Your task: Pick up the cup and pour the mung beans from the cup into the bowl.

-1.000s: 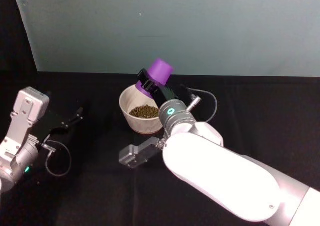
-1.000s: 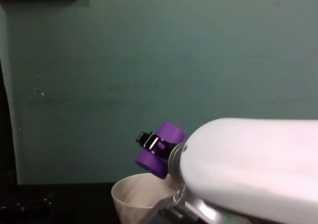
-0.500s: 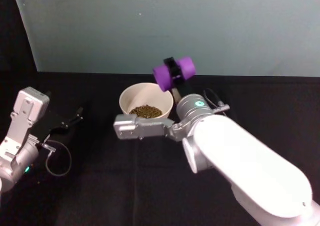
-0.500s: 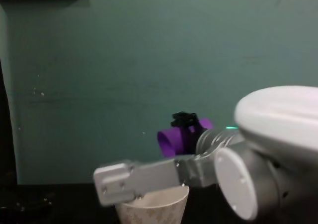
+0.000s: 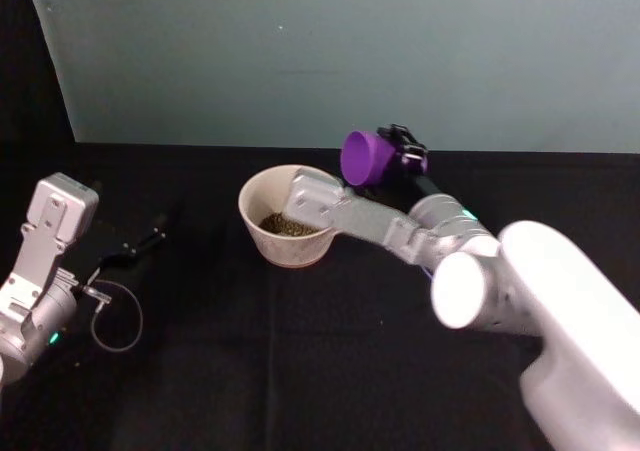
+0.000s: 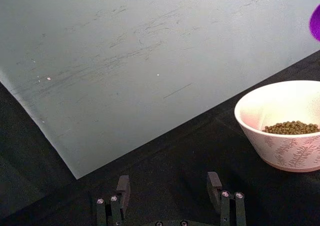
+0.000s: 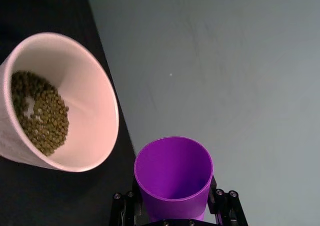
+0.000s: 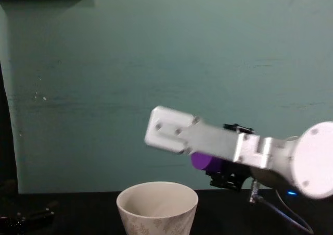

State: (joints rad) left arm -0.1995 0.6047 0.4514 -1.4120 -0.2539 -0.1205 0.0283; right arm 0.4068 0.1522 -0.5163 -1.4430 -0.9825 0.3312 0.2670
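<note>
- Purple cup [image 5: 364, 157] hangs in the air beyond the right side of the bowl [image 5: 262, 204], gripped by the right gripper [image 5: 398, 158], whose black fingers [image 7: 218, 205] press on either side of its narrower base end.
- From the head view the cup lies tipped on its side with its mouth turned toward the bowl; its inside cannot be read there.
- Right wrist view looks straight into the cup [image 7: 173, 176]: the inside is bare purple, with no beans visible.
- That same view shows the bowl [image 7: 102, 117] beside the cup with a heap of mung beans [image 7: 41, 114] lying in its bottom, well below the rim.
- Chest view shows the bowl [image 8: 157, 210] from the side, its beans hidden by the wall; the cup [image 8: 205, 161] sits higher and to the right, largely covered by a pale grey block on the right arm [image 8: 248, 148].
- Left wrist view shows the leaf pattern on the bowl [image 6: 280, 147], the beans [image 6: 292, 128] inside, and a sliver of the cup [image 6: 315, 22] at the frame edge.
- Left gripper [image 6: 169, 197] rests low over the black desk [image 5: 200, 371] on the left, well apart from the bowl, its fingers [image 6: 214, 184] spread wide around nothing.
- Behind the desk stands a pale green wall panel [image 5: 300, 51]; a looped cable [image 5: 115, 318] lies by the left arm.
</note>
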